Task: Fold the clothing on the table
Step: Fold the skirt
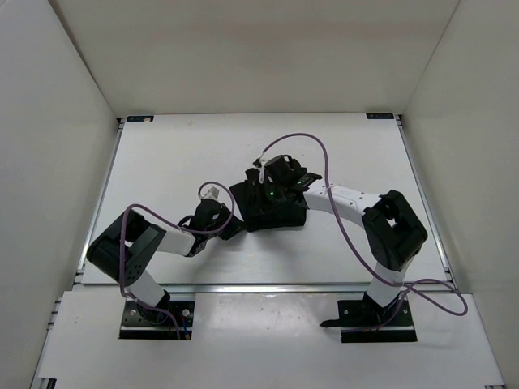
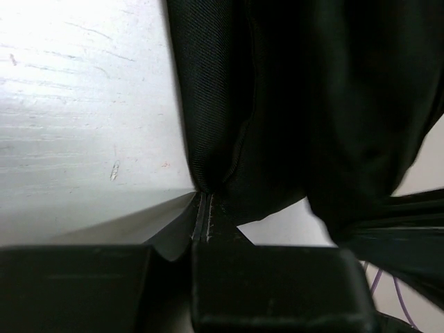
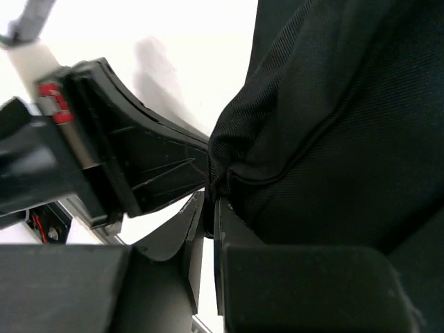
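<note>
pinching one garment (image 1: 274,212), left gripper (image 2: 205,214), right gripper (image 3: 211,202), one table (image 1: 162,162)

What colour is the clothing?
Plain black clothing, with a fine weave; clearest in the right wrist view.

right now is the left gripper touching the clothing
Touching. The left wrist view shows the left gripper shut on a folded edge of the clothing, with the black fabric pinched where its jaws meet.

We see our right fingers (image 3: 195,250) closed tight on a seam of the black clothing (image 3: 333,139), white counter (image 3: 187,28) behind.
</note>
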Available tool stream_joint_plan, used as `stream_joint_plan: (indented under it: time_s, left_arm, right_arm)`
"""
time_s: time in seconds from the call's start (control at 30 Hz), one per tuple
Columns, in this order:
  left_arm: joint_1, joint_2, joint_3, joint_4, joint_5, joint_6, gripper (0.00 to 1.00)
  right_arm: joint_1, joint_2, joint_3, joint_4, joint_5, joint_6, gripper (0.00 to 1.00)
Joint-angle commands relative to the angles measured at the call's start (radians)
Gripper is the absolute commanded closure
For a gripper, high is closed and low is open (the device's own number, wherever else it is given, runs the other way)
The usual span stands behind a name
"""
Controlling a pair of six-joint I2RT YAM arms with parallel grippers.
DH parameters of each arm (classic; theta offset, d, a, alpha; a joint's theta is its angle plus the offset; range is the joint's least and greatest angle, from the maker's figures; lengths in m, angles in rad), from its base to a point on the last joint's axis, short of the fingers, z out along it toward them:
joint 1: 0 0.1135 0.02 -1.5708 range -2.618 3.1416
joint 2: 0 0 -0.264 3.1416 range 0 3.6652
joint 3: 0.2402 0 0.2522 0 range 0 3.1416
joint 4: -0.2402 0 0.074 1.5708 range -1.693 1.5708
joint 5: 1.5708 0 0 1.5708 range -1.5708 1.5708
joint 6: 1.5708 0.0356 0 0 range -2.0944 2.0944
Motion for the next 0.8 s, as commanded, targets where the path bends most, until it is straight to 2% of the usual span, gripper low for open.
stream_joint_plan:
  time_s: [0.0, 0.1, 0.23, 0.27, 0.3, 0.33, 0.4, 0.47, 0.5, 0.67, 0.73, 0.77]
  left_arm:
    - [0.005, -0.008, -0.044, -0.105, -0.017, 0.028, 1.0]
    - [0.011, -0.024, -0.051, -0.114, -0.019, 0.031, 1.0]
    - [0.022, -0.042, -0.068, -0.116, -0.014, 0.031, 1.0]
    - [0.023, -0.05, -0.07, -0.122, -0.005, 0.032, 1.0]
    - [0.025, -0.055, -0.076, -0.122, -0.005, 0.033, 1.0]
    - [0.025, -0.061, -0.071, -0.125, 0.001, 0.029, 1.0]
    - [0.031, -0.081, -0.079, -0.128, 0.003, 0.032, 0.97]
    - [0.04, -0.108, -0.091, -0.134, 0.015, 0.022, 0.81]
    - [0.046, -0.13, -0.102, -0.137, 0.027, 0.022, 0.71]
    - [0.071, -0.278, -0.163, -0.209, 0.047, 0.014, 0.48]
    - [0.083, -0.39, -0.188, -0.278, 0.044, 0.017, 0.45]
    - [0.091, -0.422, -0.195, -0.294, 0.044, 0.017, 0.46]
  right_arm:
    - [0.01, 0.03, 0.023, 0.063, -0.079, 0.025, 1.0]
    - [0.019, 0.06, 0.046, 0.029, -0.082, 0.014, 1.0]
    - [0.015, 0.091, 0.078, -0.013, -0.158, -0.023, 1.0]
    - [0.019, 0.109, 0.089, -0.036, -0.171, -0.037, 0.91]
    - [0.019, 0.116, 0.104, -0.047, -0.188, -0.048, 0.7]
    - [0.025, 0.12, 0.104, -0.055, -0.194, -0.048, 0.57]
    - [0.044, 0.1, 0.095, -0.032, -0.191, -0.066, 0.56]
    - [0.055, 0.045, 0.08, -0.001, -0.189, -0.075, 0.53]
    - [0.058, 0.0, 0.058, 0.028, -0.192, -0.081, 0.52]
    - [0.041, -0.218, -0.057, 0.186, -0.179, -0.063, 0.53]
    - [0.004, -0.281, -0.132, 0.245, -0.165, -0.032, 0.66]
    - [-0.008, -0.303, -0.143, 0.259, -0.154, -0.029, 0.86]
